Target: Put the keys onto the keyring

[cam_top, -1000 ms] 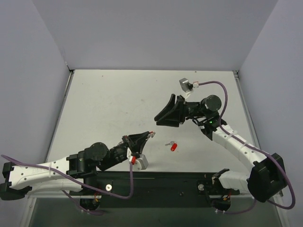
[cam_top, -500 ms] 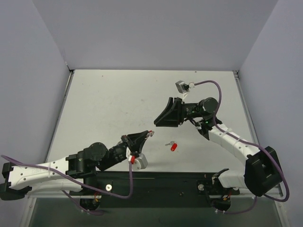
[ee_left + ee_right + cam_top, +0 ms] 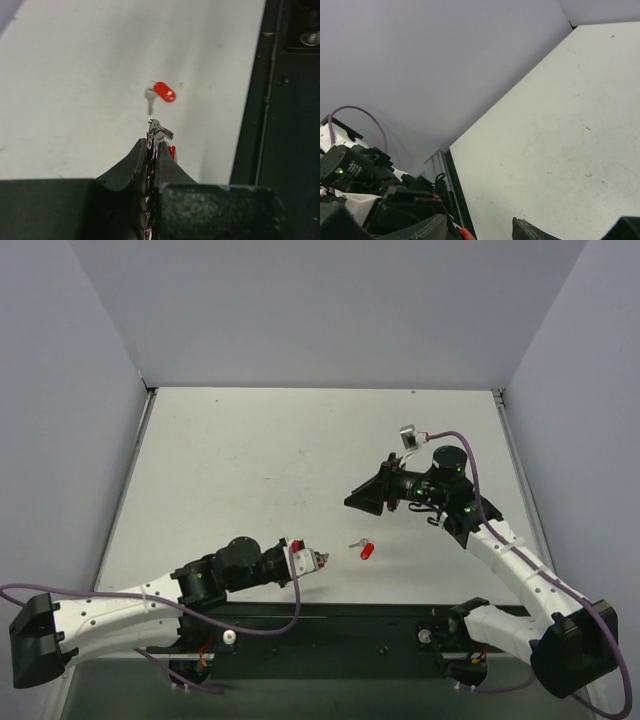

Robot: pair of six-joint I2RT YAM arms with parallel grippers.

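The key lies flat on the bench, near the front edge and between the two arms, its red tag towards the right arm and its thin silver shaft pointing left. Just beside it, a little nearer the left arm, is the keyring. It is seen edge-on and clamped upright in the closed left tool, with silver bits sticking out past the fingertips. I cannot tell whether those bits are keys already threaded on.

The right tool hovers above the bench beyond the key, its fingers apart and nothing between them.

The step in hand looks like setting the keyring down on the bench with the left arm. To fetch the loose key well, the right tool should come down straight over the red tag and pinch it across its narrow sides. That leaves the end meant for threading free. The ring should stay clamped and steady until it is down on the bench. A shallow or off-centre pinch could flick such a small key away.

Count: one loose key, one keyring, two tools.
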